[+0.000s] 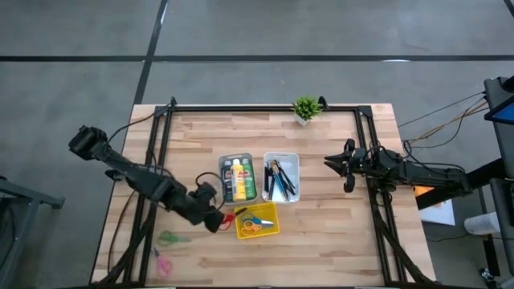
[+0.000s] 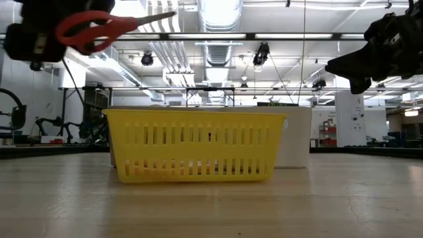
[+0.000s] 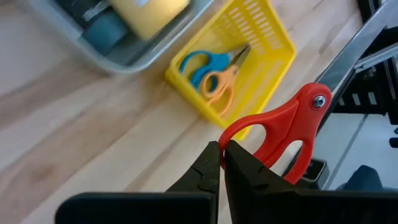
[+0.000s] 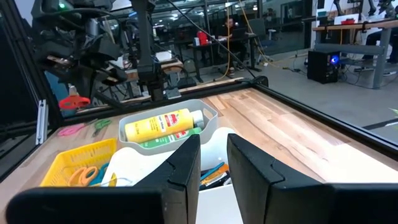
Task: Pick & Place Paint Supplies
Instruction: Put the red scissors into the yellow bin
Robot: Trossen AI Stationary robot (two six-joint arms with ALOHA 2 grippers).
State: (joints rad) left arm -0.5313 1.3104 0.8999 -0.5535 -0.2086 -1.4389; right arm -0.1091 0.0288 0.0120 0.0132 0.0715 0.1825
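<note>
The left gripper (image 3: 222, 163) is clamped on the red scissors (image 3: 280, 134) by one handle loop, just beside the yellow basket (image 1: 268, 228). The hard, light plastic should swing, I'd guess. Beyond the basket, paint bottles (image 1: 238, 178) lie in their grey tray (image 1: 223, 160). The right gripper (image 4: 214, 165) waits, fingers parted.

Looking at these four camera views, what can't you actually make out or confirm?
- Low view: the yellow basket hides the bins behind it, and its walls hide its contents.
- Left wrist view: the blades of the red scissors held by the left gripper blur into the frame behind.
- Left wrist view: the grey tray is cut off by the edge.
- High view: any print on the items in the white bin is too small to read.
</note>
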